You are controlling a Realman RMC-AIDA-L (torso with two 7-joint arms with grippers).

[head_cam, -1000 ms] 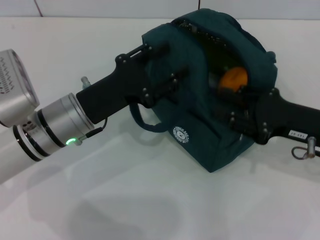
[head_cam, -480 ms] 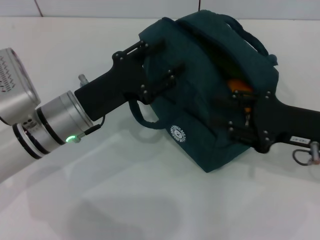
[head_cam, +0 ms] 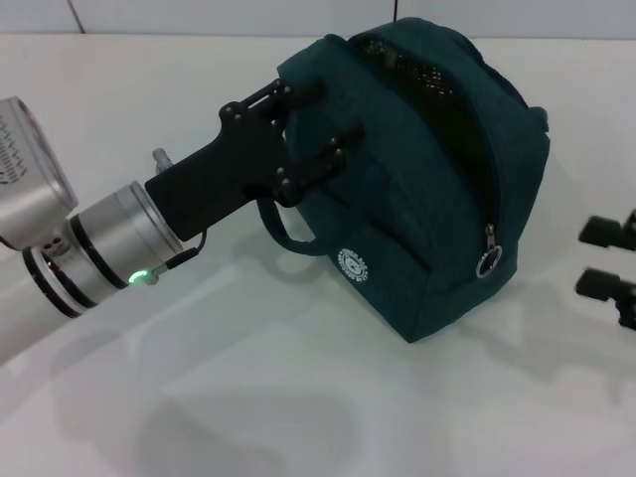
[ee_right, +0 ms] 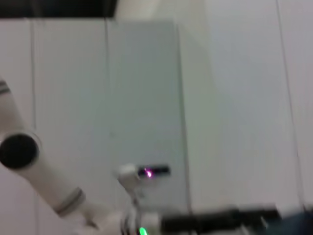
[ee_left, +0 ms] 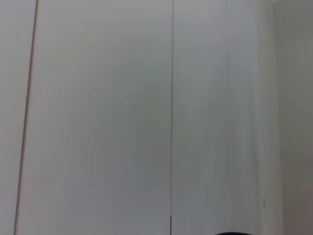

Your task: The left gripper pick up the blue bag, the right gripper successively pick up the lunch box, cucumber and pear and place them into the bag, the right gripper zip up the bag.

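The blue bag [head_cam: 417,199] stands on the white table, its zipper open along the top and side, with the ring pull [head_cam: 487,263] hanging low at the front. My left gripper [head_cam: 320,117] is open at the bag's upper left side, above a looped handle [head_cam: 281,235]. At the head view's right edge my right gripper [head_cam: 597,256] hovers open and holds nothing, apart from the bag. The opening shows only dark interior. The lunch box, cucumber and pear are hidden from view.
White table [head_cam: 248,397] spreads in front of and to the left of the bag. The left arm's silver wrist [head_cam: 109,243] with its green light reaches in from the left. Both wrist views show pale wall panels [ee_left: 146,122], the right one also my left arm and its gripper.
My right gripper has pulled out of the bag's opening and drawn back to the right edge, open. The orange pear seen in the opening earlier no longer shows. The left gripper stays open.
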